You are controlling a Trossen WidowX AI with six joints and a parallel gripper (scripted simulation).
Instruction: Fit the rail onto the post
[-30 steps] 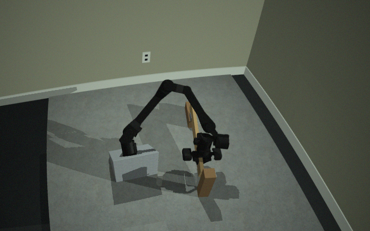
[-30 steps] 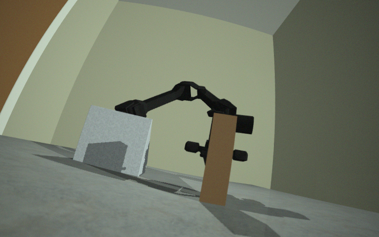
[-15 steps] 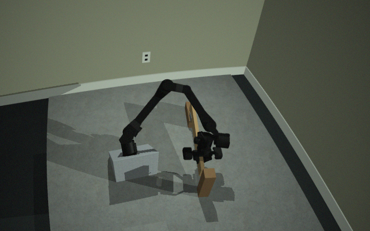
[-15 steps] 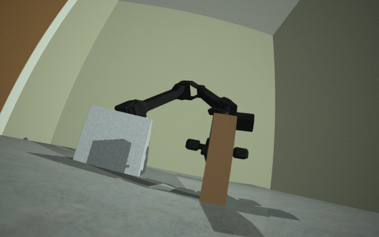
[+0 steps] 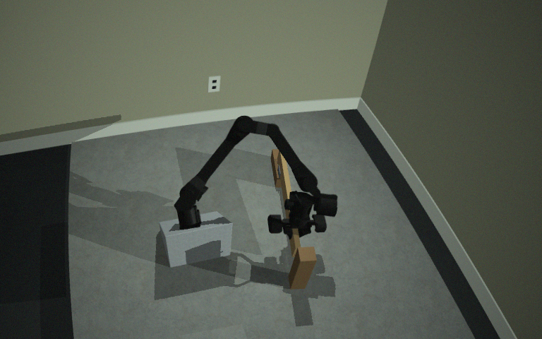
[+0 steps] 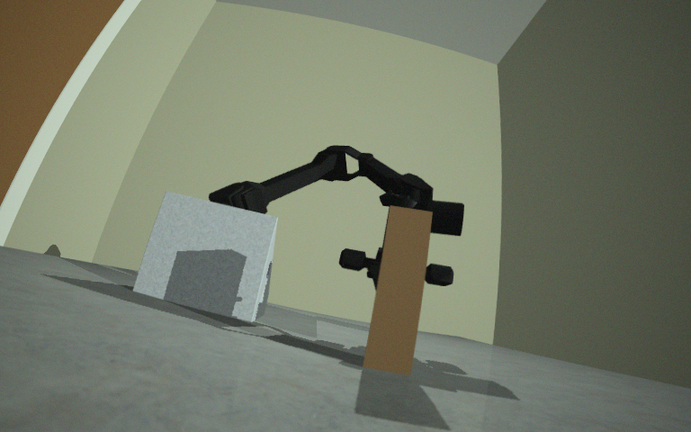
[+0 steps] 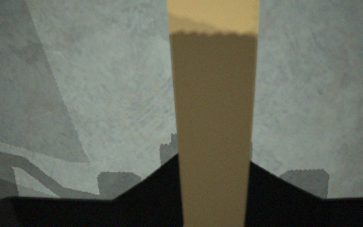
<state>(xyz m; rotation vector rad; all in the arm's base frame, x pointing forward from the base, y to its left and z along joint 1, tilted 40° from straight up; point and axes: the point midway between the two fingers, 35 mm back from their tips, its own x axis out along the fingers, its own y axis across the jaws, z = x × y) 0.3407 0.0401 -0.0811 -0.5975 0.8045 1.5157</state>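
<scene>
The long wooden rail (image 5: 285, 179) (image 7: 215, 95) runs from the low footboard block (image 5: 274, 164) at the back toward the wooden post (image 5: 303, 271) (image 6: 399, 290) at the front. My gripper (image 5: 293, 234) (image 7: 205, 157) points down and is shut on the rail close behind the post, with one finger on each side. In the exterior view the upright post hides the rail and most of the gripper. The rail's near end reaches the post's back side in the top view. The pegs, the holes and any gap there are hidden. The far end lies at the footboard's bracket; its seating is too small to tell.
The arm's base stands on a pale grey block (image 5: 200, 244) (image 6: 203, 255) to the left of the rail and post. The arm arches over from it toward the rail. A dark area (image 5: 32, 239) lies at the far left, and walls stand behind and to the right.
</scene>
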